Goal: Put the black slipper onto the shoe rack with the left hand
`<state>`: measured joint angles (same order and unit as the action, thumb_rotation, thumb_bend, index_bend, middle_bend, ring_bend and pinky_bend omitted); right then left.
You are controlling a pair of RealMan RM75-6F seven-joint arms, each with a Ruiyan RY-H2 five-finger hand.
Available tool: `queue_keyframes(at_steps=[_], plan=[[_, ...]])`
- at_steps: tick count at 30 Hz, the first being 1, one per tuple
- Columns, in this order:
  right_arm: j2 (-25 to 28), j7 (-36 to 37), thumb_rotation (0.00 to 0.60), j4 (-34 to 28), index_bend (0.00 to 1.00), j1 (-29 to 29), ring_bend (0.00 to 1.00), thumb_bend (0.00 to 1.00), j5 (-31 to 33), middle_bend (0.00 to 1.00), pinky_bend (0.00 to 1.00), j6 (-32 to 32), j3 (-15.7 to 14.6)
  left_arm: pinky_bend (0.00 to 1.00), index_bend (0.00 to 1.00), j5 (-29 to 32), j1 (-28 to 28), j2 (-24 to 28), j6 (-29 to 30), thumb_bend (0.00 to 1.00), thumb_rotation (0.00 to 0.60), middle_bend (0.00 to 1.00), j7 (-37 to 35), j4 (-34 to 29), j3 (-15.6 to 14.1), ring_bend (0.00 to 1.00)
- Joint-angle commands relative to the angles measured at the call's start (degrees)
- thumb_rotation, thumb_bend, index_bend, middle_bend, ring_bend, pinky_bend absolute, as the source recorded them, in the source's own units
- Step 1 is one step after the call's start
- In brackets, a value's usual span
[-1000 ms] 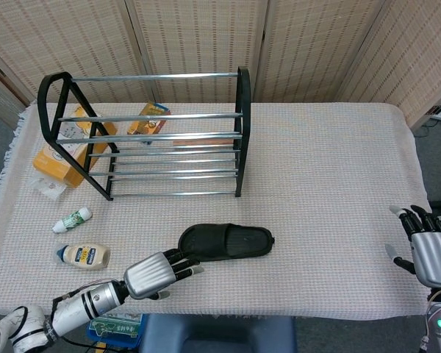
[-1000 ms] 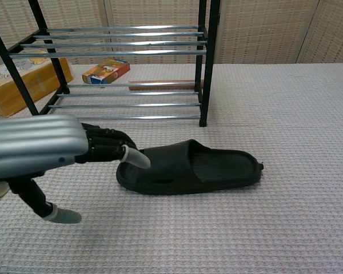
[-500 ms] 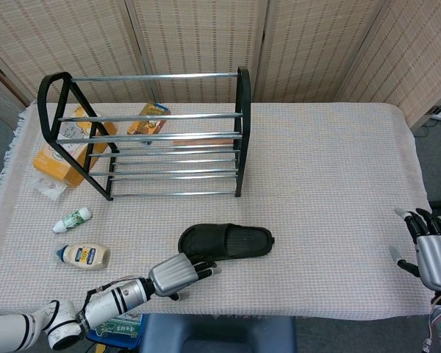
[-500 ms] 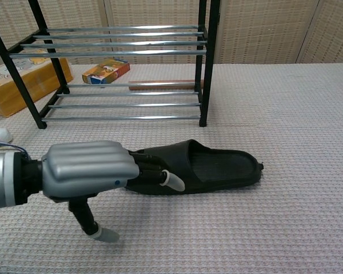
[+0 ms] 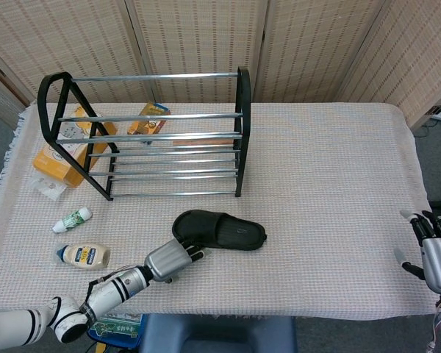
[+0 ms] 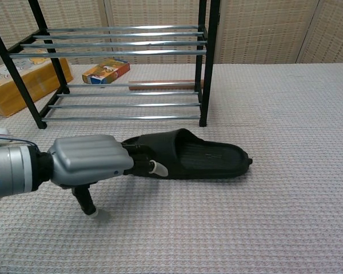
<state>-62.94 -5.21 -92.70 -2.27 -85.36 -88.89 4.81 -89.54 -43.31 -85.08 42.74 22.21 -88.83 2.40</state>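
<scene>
One black rubber slipper point(image 5: 219, 229) lies on the white woven tablecloth point(image 5: 331, 184) just in front of the black-framed metal-bar shoe rack point(image 5: 151, 136). Left hand point(image 6: 91, 161) holds its fingers point(image 6: 154, 168) against the outside of the slipper's toe end, touching it; whether they grip it cannot be told. Right hand point(image 5: 435, 251) hovers at the table's far right edge, fingers spread, holding nothing.

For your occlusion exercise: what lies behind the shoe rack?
Behind the shoe rack, seen through its bars: a yellow box, a small carton and a brown strip. The bars hide parts of each.
</scene>
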Motion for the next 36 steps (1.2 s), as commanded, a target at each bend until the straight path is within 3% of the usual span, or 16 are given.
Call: queue_keyframes(at_steps=[1, 8, 13, 22, 29, 36], plan=[[0.0, 0.1, 0.600, 0.0, 0.15, 0.1, 0.18, 0.25, 0.0, 0.25, 0.20, -0.1, 0.0, 0.26, 0.11, 3.7, 0.6, 1.2, 0.6, 0.22, 0.600, 0.18, 2.9, 1.4, 1.0, 0.06], [-0.2, 0.7, 0.600, 0.4, 0.15, 0.4, 0.18, 0.25, -0.2, 0.25, 0.20, -0.5, 0.0, 0.26, 0.11, 9.6, 3.5, 7.8, 4.6, 0.22, 0.600, 0.18, 7.5, -5.1, 1.0, 0.06], [-0.6, 1.2, 0.600, 1.0, 0.15, 0.6, 0.18, 0.25, -0.1, 0.25, 0.20, -0.6, -0.1, 0.26, 0.14, 6.0, 4.9, 10.1, 8.7, 0.22, 0.600, 0.18, 7.2, -12.0, -0.4, 0.06], [-0.4, 2.2, 0.600, 1.8, 0.15, 1.0, 0.18, 0.25, -0.4, 0.25, 0.20, -1.0, -0.2, 0.26, 0.13, 5.2, 0.9, 3.4, 7.6, 0.22, 0.600, 0.18, 7.2, -11.6, 2.3, 0.06], [-0.4, 3.1, 0.600, 2.5, 0.15, 1.5, 0.18, 0.25, 0.1, 0.25, 0.20, -0.9, -0.3, 0.26, 0.11, 11.0, -3.7, -2.9, 3.4, 0.22, 0.600, 0.18, 11.9, -7.6, 4.8, 0.06], [-0.6, 3.7, 0.600, 3.1, 0.15, 1.8, 0.18, 0.25, 0.5, 0.25, 0.20, -0.7, -0.4, 0.26, 0.11, 17.0, -6.9, -6.6, 2.0, 0.22, 0.600, 0.18, 19.6, -4.2, 4.8, 0.06]])
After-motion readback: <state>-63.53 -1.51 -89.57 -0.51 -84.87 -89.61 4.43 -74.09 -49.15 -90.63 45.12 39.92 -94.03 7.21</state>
